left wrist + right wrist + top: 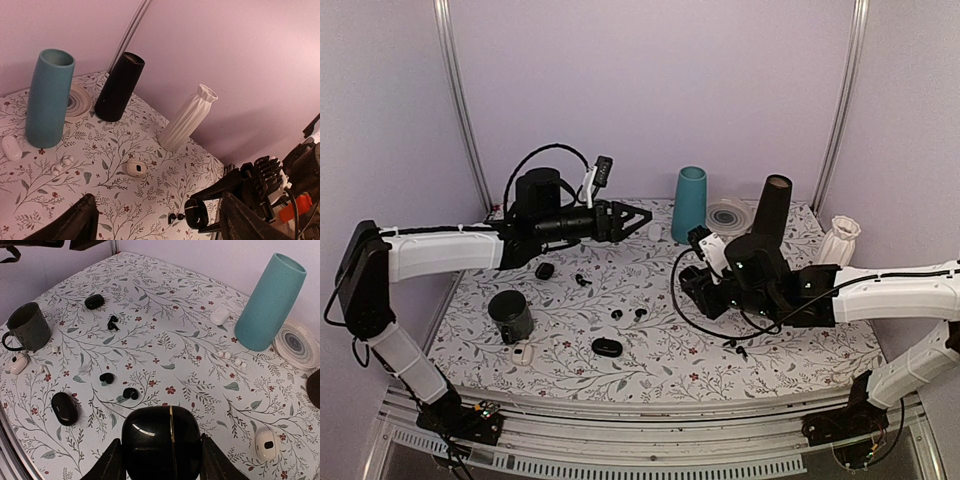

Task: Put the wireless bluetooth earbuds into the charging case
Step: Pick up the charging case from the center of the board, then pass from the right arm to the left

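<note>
My right gripper (160,441) is shut on a glossy black charging case (152,432) with a thin gold seam, its lid down, held well above the floral table. Two small black earbuds (106,378) (130,393) lie on the cloth just ahead of it, also visible from above as earbuds (617,314). A stemmed black pair (113,322) lies farther off. My left gripper (642,221) hovers open and empty high over the back middle of the table. Its own view looks across at the held case (196,214), with its fingers (75,222) spread wide.
Two other black cases (64,408) (94,301), a dark mug (27,326), white cases (19,363) (219,316) (265,444) and white earbuds (232,357) dot the table. A teal vase (690,205), black vase (772,205), white vase (838,240) and round coaster (728,215) stand at the back.
</note>
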Motion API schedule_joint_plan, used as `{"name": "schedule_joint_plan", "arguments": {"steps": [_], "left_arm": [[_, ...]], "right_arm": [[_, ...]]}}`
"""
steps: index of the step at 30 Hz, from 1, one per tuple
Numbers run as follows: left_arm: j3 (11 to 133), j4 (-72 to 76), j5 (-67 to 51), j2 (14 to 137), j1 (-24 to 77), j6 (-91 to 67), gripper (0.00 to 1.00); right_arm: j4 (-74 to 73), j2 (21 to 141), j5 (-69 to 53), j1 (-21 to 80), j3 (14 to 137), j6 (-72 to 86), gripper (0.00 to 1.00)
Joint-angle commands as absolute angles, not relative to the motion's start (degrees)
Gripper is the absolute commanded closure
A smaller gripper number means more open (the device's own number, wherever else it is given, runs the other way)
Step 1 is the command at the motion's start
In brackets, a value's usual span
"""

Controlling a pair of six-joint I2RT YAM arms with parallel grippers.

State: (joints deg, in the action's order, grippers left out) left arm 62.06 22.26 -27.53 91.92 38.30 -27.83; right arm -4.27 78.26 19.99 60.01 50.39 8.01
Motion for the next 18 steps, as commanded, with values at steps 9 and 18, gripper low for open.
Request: {"name": "schedule_joint_plan", "arguments": {"steps": [9,18], "left_arm": [[74.54,8.85,-42.88,100.42,39.02,-27.88,0.27],[79.86,0.85,-46.12,104.21,41.92,-24.51,0.37]], "right_arm": [[-1.57,74.75,28.23,60.29,53.23,-1.43,0.80],[-1.82,74.61,27.42,60.37,55.24,-4.76,0.80]]}}
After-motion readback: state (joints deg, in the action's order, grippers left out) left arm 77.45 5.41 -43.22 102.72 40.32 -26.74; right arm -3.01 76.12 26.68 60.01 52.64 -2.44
